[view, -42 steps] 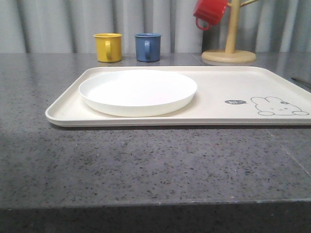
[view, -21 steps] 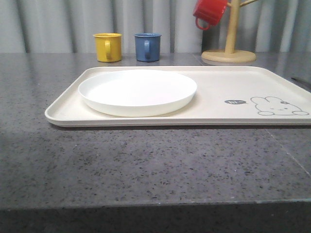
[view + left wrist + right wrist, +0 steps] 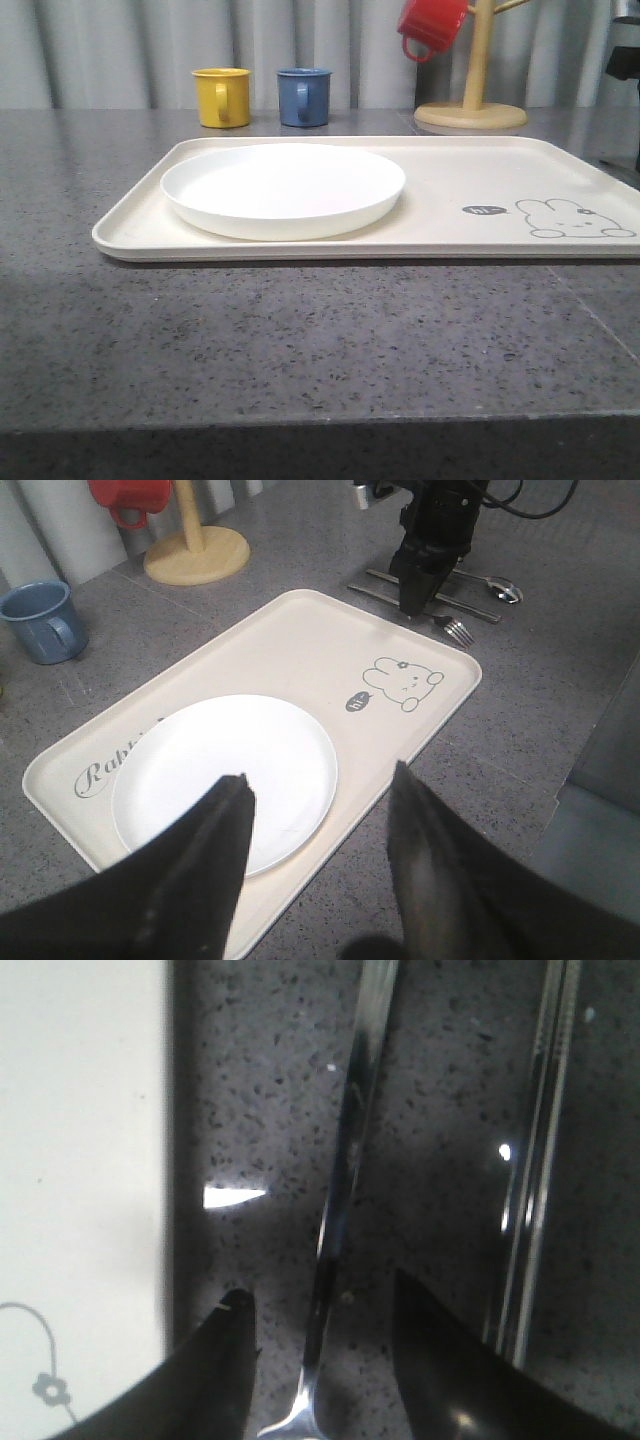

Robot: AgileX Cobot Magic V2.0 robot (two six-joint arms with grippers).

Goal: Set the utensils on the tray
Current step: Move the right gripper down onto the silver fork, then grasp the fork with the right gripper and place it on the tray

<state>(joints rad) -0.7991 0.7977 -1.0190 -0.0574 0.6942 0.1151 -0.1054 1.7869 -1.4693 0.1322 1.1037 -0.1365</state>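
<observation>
Your landmark is the tray [image 3: 300,650], which sits flat on the grey table [image 3: 300,340] with the white plate [image 3: 225,780] on its script end. The fork [image 3: 455,630], chopsticks [image 3: 420,593] and spoon [image 3: 495,588] lie on the table just off the tray's rabbit-end short edge. Their long axes run roughly parallel to that edge, and the fork's tines point toward the tray's near corner.

Your right gripper [image 3: 320,1360] hangs low over the fork's handle, fingers [image 3: 215,1380] parted on both sides of it and not closed on it. The chopsticks lie just beyond 1 finger.

Your left gripper [image 3: 315,860] hovers above the plate side, spread and holding nothing.

The tray's rabbit half is bare. The yellow mug [image 3: 222,97], blue mug [image 3: 304,96] and mug tree [image 3: 472,100] stand past its far long edge.
</observation>
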